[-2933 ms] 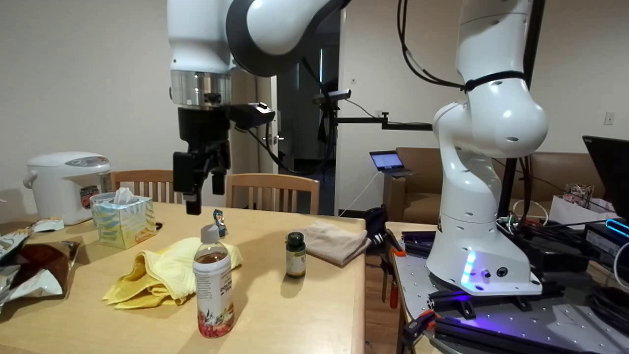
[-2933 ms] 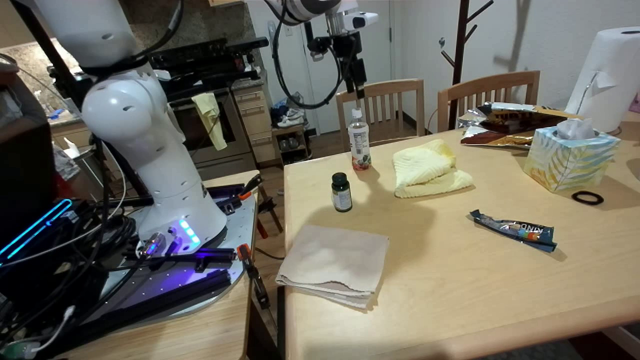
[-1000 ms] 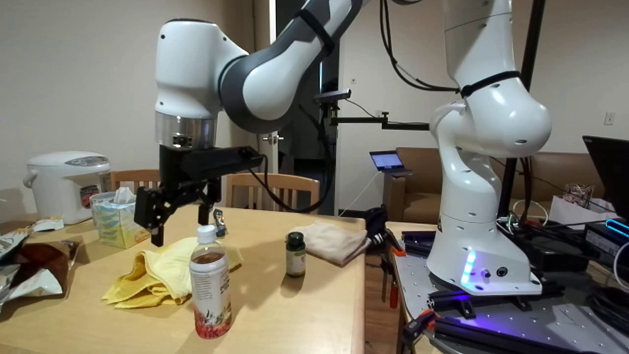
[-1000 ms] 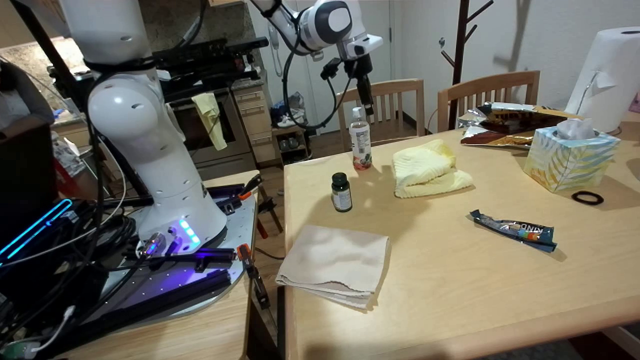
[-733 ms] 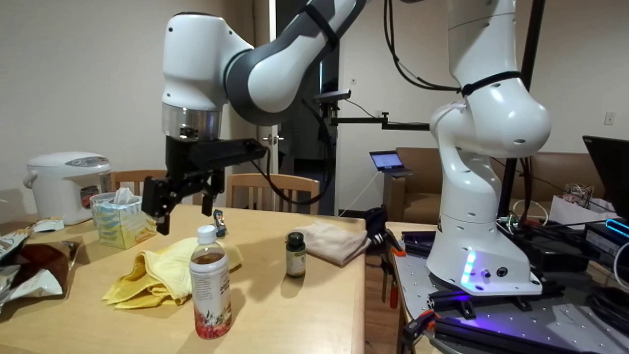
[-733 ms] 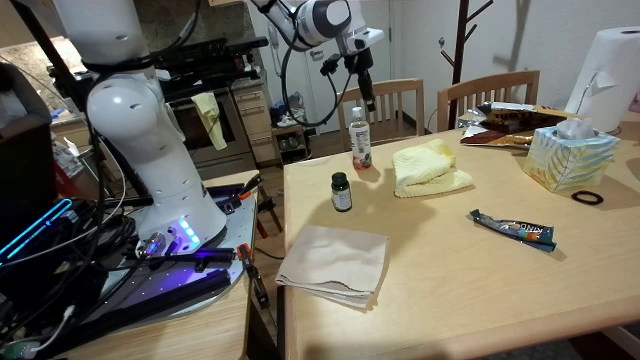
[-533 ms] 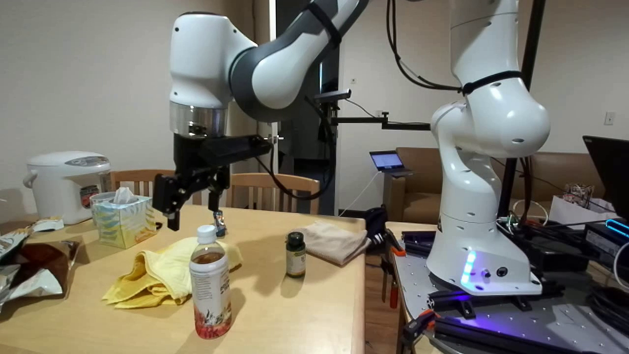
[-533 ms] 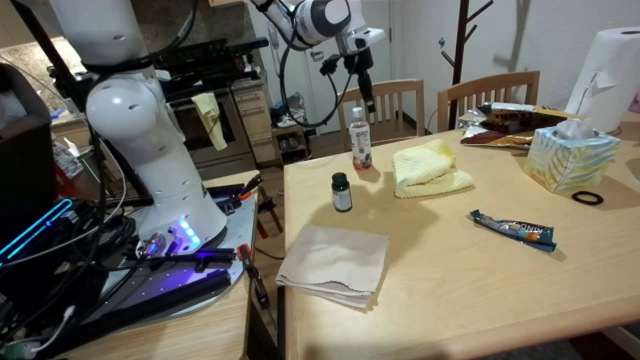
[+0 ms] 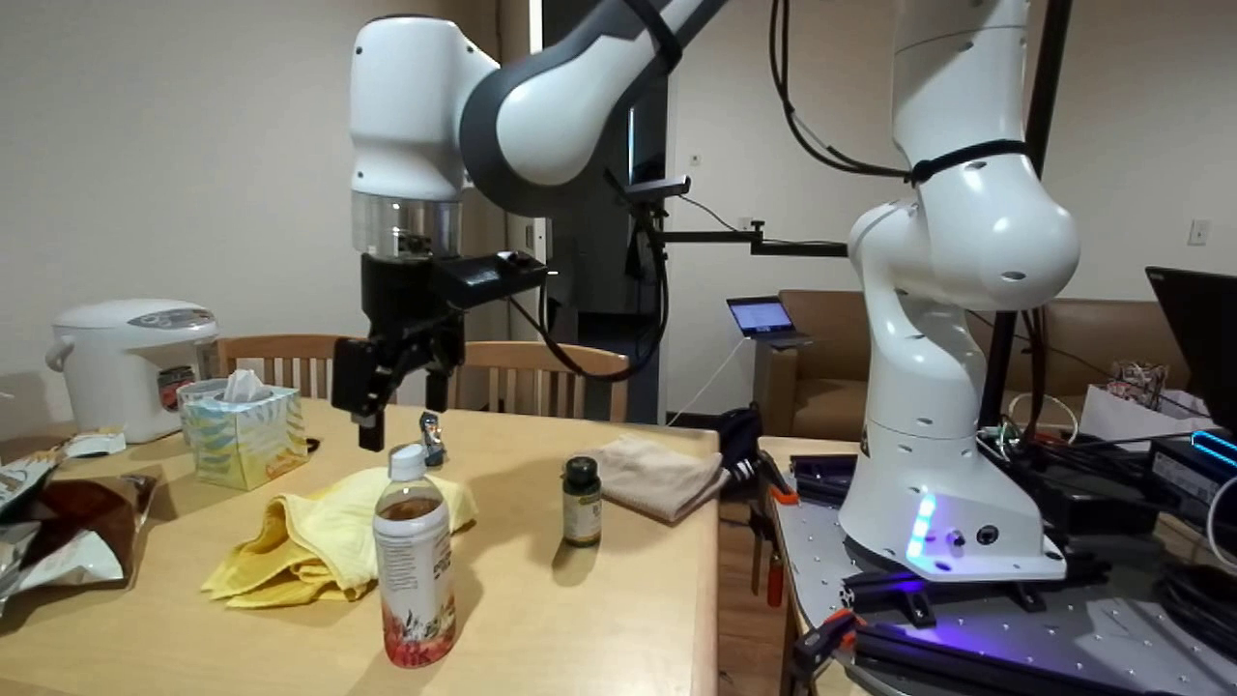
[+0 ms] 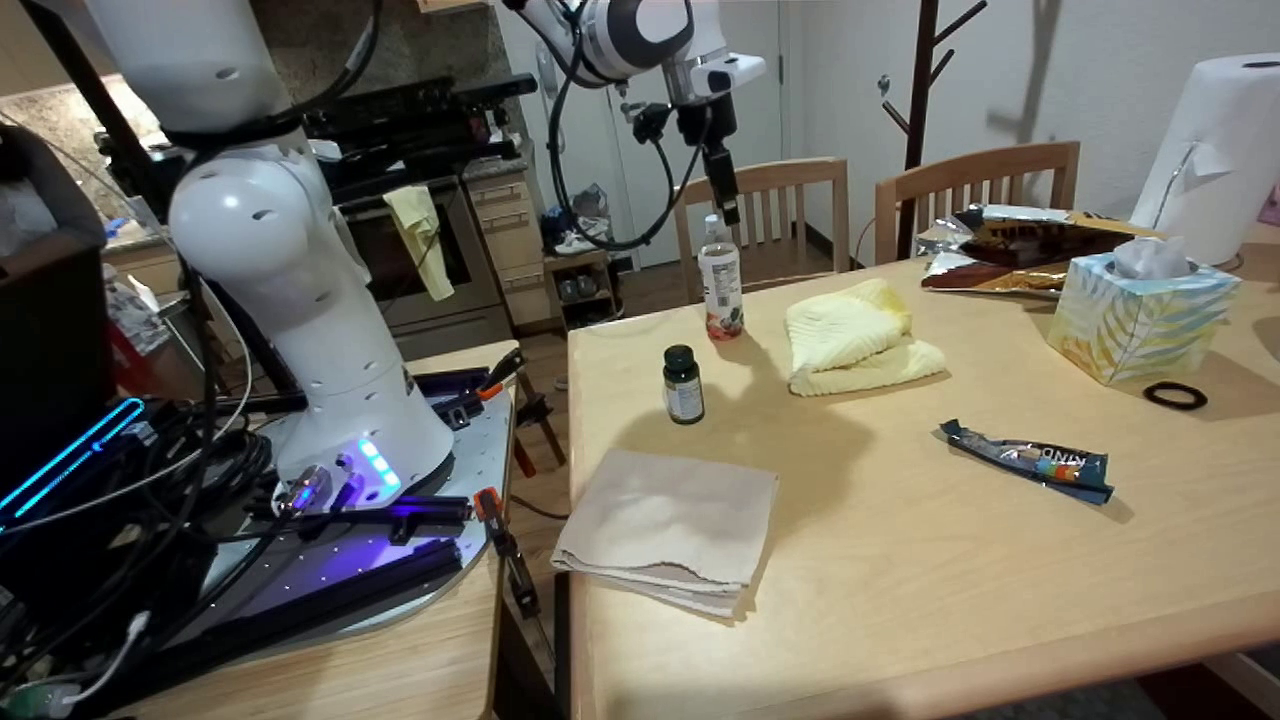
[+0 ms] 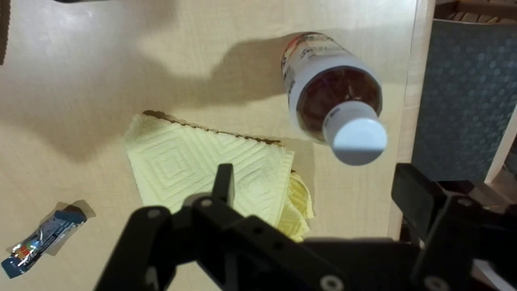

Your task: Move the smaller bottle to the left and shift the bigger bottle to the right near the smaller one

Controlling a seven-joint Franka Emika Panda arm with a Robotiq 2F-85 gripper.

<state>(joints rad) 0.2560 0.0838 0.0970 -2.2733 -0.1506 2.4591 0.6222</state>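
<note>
I am counting two bottles on the table point(image 10: 900, 560), both standing upright and near each other. In an exterior view, the smaller bottle point(image 9: 582, 503), dark with a dark cap, is standing to the right of the bigger bottle point(image 9: 414, 580), which is wearing a white cap and a red-and-white label. The bigger bottle is standing just beside the yellow cloth point(image 10: 850, 340), apart from it; the smaller bottle is standing near the beige cloth point(image 10: 670, 520). That is making two cloths on the table. I am hanging my single gripper point(image 11: 319, 186) above the table, apart from both bottles, its two fingers point(image 11: 223, 182) sitting wide apart, released. In the wrist view the bigger bottle's white cap is showing near the gap between them. Farther along the table I am seeing one bar wrapper point(image 10: 1035, 462), one black ring point(image 10: 1175, 406), one tissue box point(image 10: 1140, 325) and one paper towel roll point(image 10: 1205, 150). Shiny bags point(image 10: 1020, 250) are overlapping there, and I am unable to tell how many. Two wooden chairs point(image 10: 760, 178) are standing beyond the table in an exterior view.
</note>
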